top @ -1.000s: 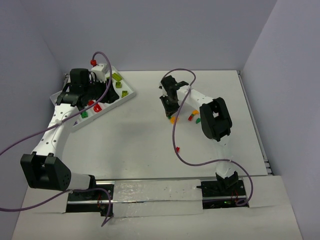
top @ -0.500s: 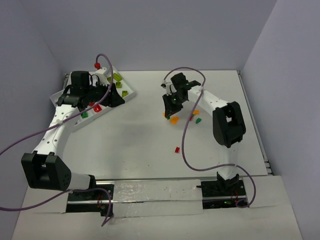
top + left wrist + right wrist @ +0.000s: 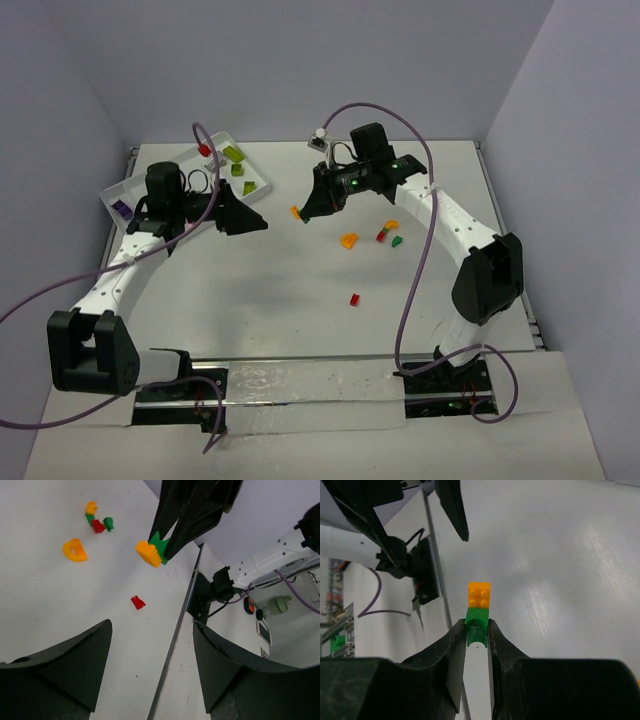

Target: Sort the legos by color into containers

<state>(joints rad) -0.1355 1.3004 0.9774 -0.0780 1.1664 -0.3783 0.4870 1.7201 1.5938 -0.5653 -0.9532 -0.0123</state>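
right gripper (image 3: 476, 626) pinching green brick (image 3: 477, 616), orange brick (image 3: 479, 594) stuck to it. left gripper (image 3: 151, 625) spread, empty. orange may shake loose or get mis-sorted.

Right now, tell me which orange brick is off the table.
The orange brick stuck on a green brick that the right gripper pinches in the air. The orange arch and the small orange piece lie on the table.

Left arm (image 3: 105, 285) jaws agape, right arm (image 3: 447, 207) jaws pinched.
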